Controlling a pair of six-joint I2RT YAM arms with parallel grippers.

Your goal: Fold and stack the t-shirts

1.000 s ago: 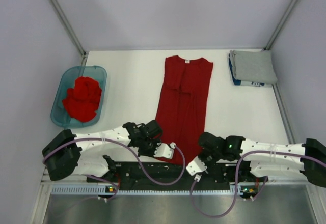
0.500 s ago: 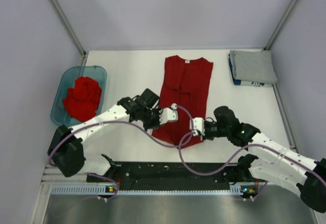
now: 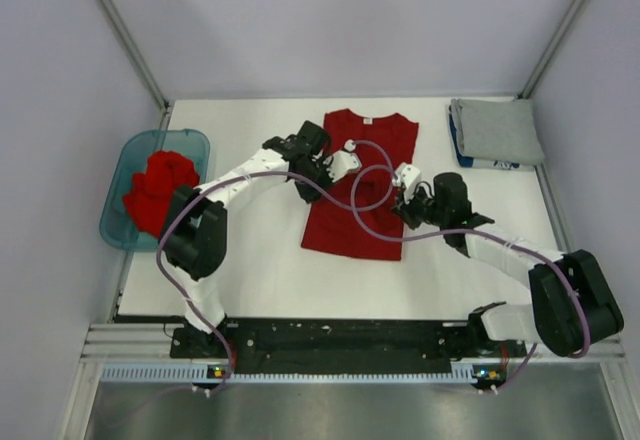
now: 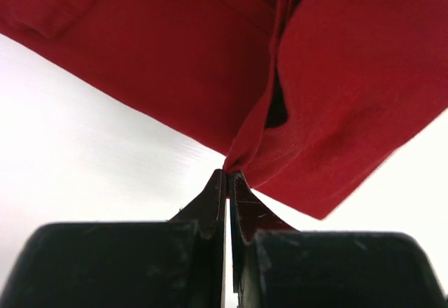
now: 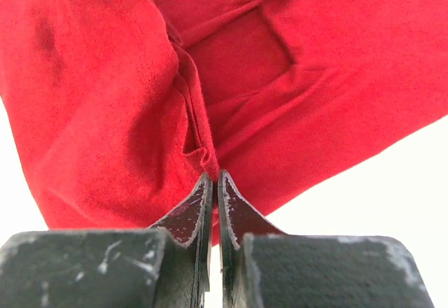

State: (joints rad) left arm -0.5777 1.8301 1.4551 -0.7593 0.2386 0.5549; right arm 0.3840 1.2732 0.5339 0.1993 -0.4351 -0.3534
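Overhead, the red t-shirt (image 3: 335,232) bears an illegible tag (image 3: 366,118).

The top external view looks steeply down from above and behind the arm bases, far enough off to take in the whole white surface (image 3: 250,280). The left wrist view sits just behind the left end effector (image 4: 229,174), facing forward along it, very close to the flat bright red cloth t-shirt (image 4: 175,63). The right wrist view does likewise behind the right end effector (image 5: 213,176). All three views share that shirt.
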